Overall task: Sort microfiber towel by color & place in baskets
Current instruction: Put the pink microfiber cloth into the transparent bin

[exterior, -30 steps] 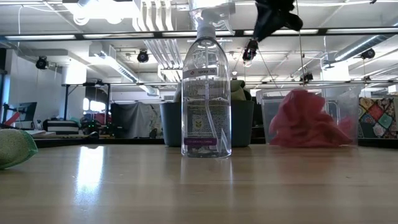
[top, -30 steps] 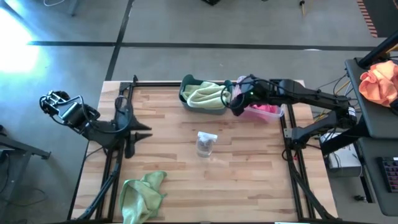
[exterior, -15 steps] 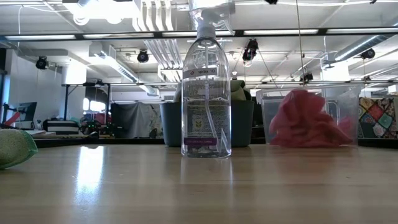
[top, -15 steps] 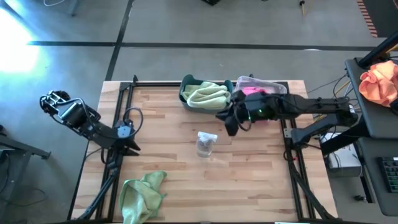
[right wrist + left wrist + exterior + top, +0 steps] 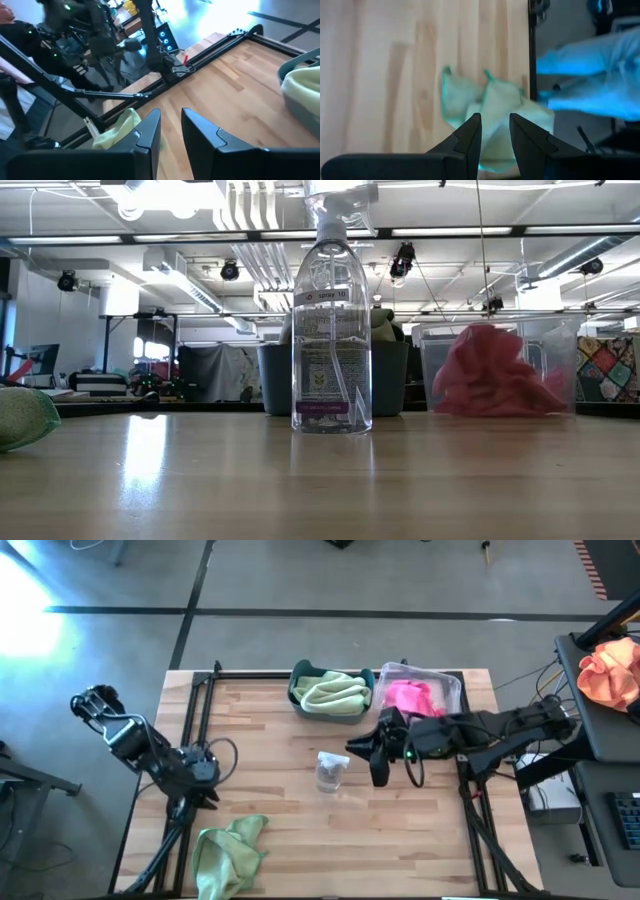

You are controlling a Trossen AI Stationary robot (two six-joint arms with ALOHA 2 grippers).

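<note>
A light green towel (image 5: 230,850) lies crumpled on the table's near left corner; it also shows in the left wrist view (image 5: 487,112) and at the low view's left edge (image 5: 22,418). My left gripper (image 5: 197,800) (image 5: 495,132) hovers just beyond that towel, fingers narrowly open and pointing at it. The teal basket (image 5: 299,700) holds green towels (image 5: 335,692). The clear basket (image 5: 452,688) holds pink towels (image 5: 408,697) (image 5: 490,375). My right gripper (image 5: 362,758) (image 5: 170,127) hangs empty and narrowly open right of the spray bottle.
A clear spray bottle (image 5: 330,770) (image 5: 332,320) stands at mid-table, just left of my right gripper. Black frame rails (image 5: 190,720) run along the table's left and right sides. An orange cloth (image 5: 612,670) lies off the table at far right.
My right gripper has pulled away from above the clear basket toward the near edge and mid-table, ending beside the spray bottle. My left gripper has swung toward the near edge, closer to the green towel on the table. The towels and baskets stay put.
</note>
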